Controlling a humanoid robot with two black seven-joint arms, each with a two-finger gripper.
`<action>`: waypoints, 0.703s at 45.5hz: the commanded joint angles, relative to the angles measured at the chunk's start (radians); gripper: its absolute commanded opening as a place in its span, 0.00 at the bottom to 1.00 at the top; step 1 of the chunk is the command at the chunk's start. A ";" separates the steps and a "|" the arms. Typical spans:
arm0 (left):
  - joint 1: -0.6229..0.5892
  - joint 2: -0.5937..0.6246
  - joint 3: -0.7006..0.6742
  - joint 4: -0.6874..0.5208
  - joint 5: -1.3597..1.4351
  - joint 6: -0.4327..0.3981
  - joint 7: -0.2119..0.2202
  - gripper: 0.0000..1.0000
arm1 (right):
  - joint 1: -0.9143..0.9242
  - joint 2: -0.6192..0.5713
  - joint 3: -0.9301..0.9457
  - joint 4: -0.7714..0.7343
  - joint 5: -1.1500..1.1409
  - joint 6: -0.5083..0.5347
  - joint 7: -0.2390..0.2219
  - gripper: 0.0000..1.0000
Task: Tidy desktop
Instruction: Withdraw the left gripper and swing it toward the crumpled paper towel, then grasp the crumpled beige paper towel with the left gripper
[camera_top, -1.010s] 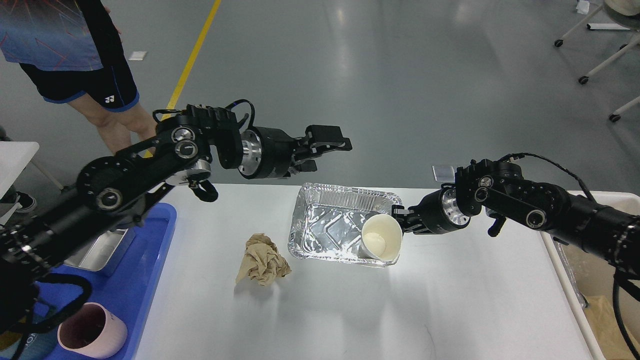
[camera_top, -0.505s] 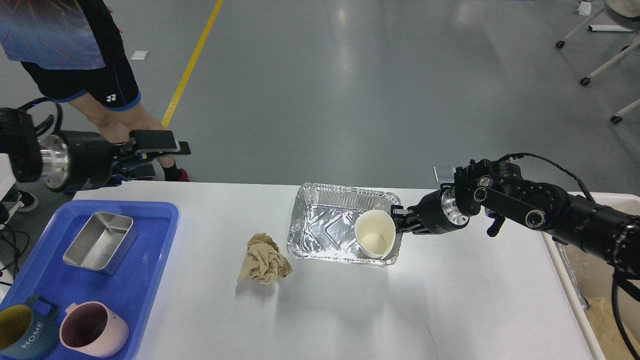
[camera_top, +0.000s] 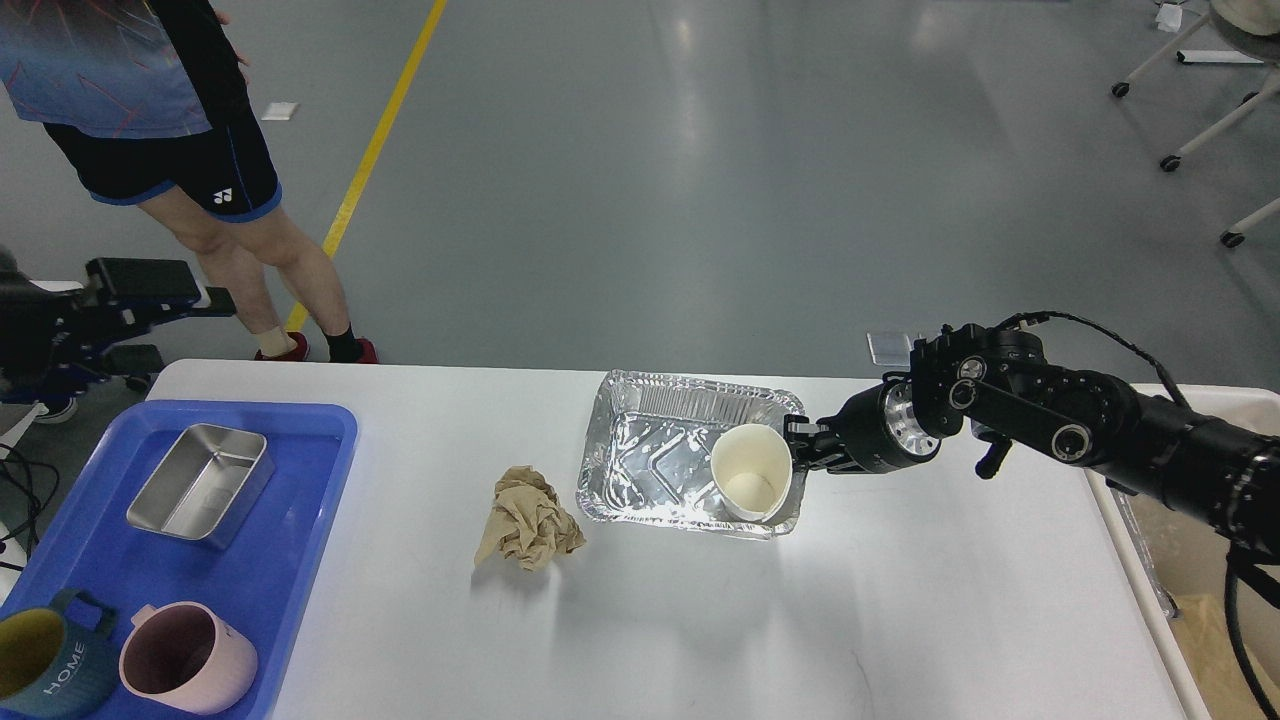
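black metal, the right tool (camera_top: 797, 447) sits at the right edge of the foil tray (camera_top: 660, 440), its two short fingers closed on the tray's right rim. a paper cup (camera_top: 751, 485) leans on its side, mouth facing the camera, resting inside the tray's right end against the tray wall. the left tool (camera_top: 150, 310) hangs far out at the left edge, off the desk (camera_top: 700, 620), its fingers spread apart and holding nothing.

the grip looks thin, on one bit of the tray rim only, so the soft foil could fold or slip free on a lift. the cup only touches the tray wall; a sideways pull could tip the light tray.

a crumpled brown paper ball (camera_top: 527, 519) lies on the desk just left of the tray. further left a blue tub (camera_top: 300, 560) holds a steel box (camera_top: 200, 484), a pink mug (camera_top: 186, 659) and a dark mug (camera_top: 40, 665). a beige bin (camera_top: 1200, 580) stands at the desk's right side, under the right arm, likely where the waste goes; nothing lies between the cup and it but the arm itself. a person (camera_top: 180, 140) stands beyond the desk's left corner, near the left tool.
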 joint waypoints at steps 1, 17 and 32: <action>0.028 -0.128 0.040 0.006 0.006 0.093 0.014 0.96 | -0.002 0.003 -0.001 0.000 0.000 -0.008 0.000 0.00; 0.040 -0.571 0.261 0.271 0.046 0.244 0.021 0.96 | -0.003 -0.002 -0.001 0.000 0.000 -0.008 0.000 0.00; 0.032 -0.887 0.298 0.607 0.046 0.251 0.021 0.96 | -0.011 -0.005 -0.001 -0.002 -0.002 -0.008 0.000 0.00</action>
